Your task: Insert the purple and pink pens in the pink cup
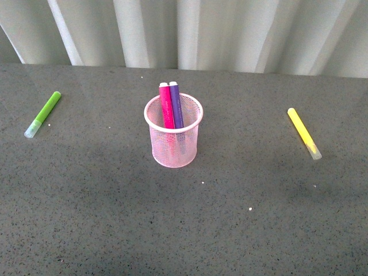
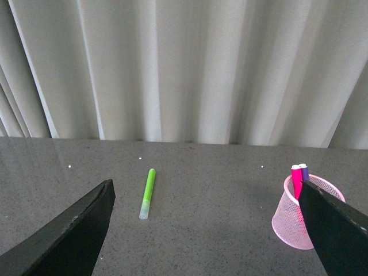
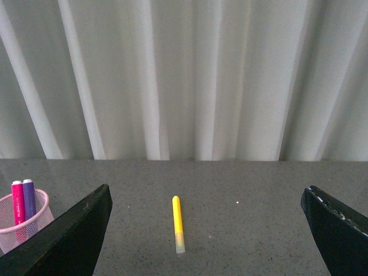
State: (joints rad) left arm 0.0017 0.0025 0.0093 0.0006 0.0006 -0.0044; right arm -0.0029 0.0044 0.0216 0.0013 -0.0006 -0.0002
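The pink cup (image 1: 173,138) stands upright at the middle of the grey table. The pink pen (image 1: 166,106) and the purple pen (image 1: 176,104) stand inside it side by side, leaning on the far rim. The cup (image 2: 290,221) and both pens also show in the left wrist view, partly behind one finger, and at the edge of the right wrist view (image 3: 23,227). Neither gripper shows in the front view. My left gripper (image 2: 210,230) is open and empty, pulled back from the cup. My right gripper (image 3: 207,236) is open and empty.
A lime-green marker (image 1: 43,114) lies at the far left of the table; it also shows in the left wrist view (image 2: 147,193). A yellow marker (image 1: 304,133) lies at the right, also in the right wrist view (image 3: 178,224). A white pleated curtain (image 1: 190,31) hangs behind the table.
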